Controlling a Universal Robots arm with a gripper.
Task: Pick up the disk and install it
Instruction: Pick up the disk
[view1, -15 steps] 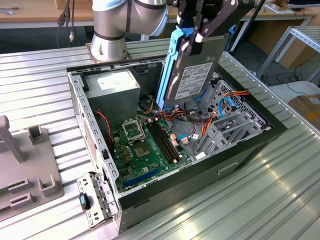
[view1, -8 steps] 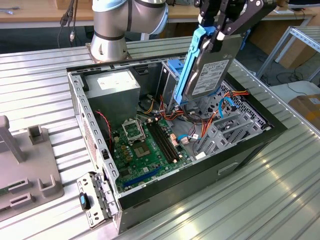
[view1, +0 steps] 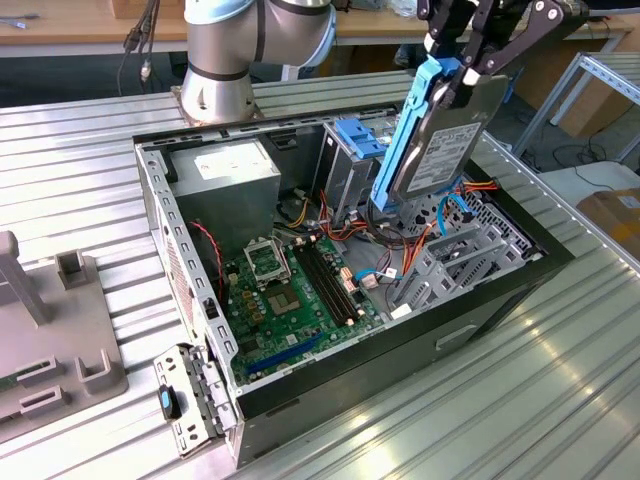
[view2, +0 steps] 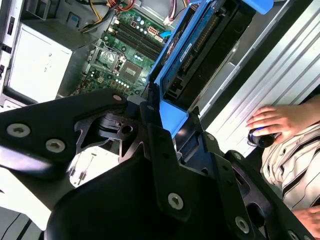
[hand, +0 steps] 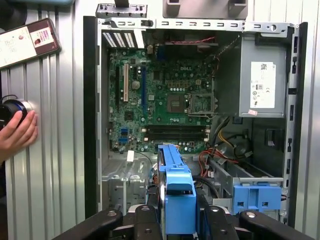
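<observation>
The disk (view1: 445, 135) is a dark flat drive with bright blue side rails (view1: 405, 130). It hangs tilted on end above the exterior view's right part of the open computer case (view1: 190, 290). My gripper (view1: 462, 78) is shut on its upper end. In the second wrist view the black fingers (view2: 156, 150) clamp the disk (view2: 200, 55) at its blue rail. The first wrist view has the disk (hand: 176, 187) edge-on between the fingers (hand: 147, 222), over the case's interior.
Inside the case lie a green motherboard (hand: 160, 95), a grey power supply with a white label (hand: 262, 80), cables, and a metal cage with a blue latch (hand: 255, 197). A person's hand (hand: 17, 132) rests on a knob beside the case, next to a phone (hand: 27, 42).
</observation>
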